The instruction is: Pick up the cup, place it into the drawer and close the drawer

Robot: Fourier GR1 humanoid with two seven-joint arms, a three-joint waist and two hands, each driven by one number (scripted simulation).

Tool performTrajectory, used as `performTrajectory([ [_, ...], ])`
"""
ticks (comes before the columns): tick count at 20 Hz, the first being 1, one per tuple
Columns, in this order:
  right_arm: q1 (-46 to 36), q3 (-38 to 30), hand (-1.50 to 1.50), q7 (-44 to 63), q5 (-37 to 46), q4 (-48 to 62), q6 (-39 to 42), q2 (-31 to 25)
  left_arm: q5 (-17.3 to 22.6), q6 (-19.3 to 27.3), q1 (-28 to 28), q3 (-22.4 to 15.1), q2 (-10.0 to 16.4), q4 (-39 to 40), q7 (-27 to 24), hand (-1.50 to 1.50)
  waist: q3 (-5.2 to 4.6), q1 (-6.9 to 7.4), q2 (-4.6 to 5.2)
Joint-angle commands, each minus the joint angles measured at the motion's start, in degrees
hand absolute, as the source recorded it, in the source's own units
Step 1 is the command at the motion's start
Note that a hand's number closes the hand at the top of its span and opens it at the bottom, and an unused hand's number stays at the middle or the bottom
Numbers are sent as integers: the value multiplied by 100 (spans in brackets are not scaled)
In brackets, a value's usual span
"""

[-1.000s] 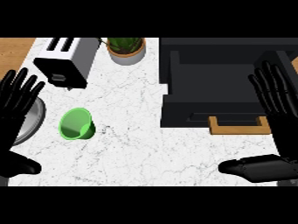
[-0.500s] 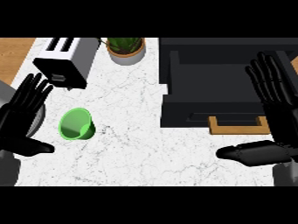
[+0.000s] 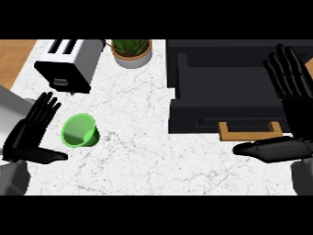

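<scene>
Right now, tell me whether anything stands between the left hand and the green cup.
Nothing visible does. The left hand is open just left of the green cup, with only bare counter in the narrow gap between them.

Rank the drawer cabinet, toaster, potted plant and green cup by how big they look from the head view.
1. Black drawer cabinet
2. Toaster
3. Potted plant and green cup: about alike, plant cut off at top.
</scene>
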Motion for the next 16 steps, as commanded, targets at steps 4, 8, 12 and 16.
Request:
performTrajectory([
  [4,-328,-387,-150,491,-498,-256,244,-304,-655,15,-678,57,203,2164,-1324,-150,-3,-38,5],
  [8,-378,-190,-150,397,-195,-54,43,-115,-1071,-9,-1057,32,332,3514,-2436,-150,-12,-87,33],
  [12,51,-266,-150,-131,-242,23,312,-149,-1138,132,-1507,83,375,4070,-2648,-150,-13,-118,44],
  [16,-222,-184,-150,413,-323,-181,149,-87,-1249,213,-1296,31,269,4280,-3208,-150,-19,-120,46],
])
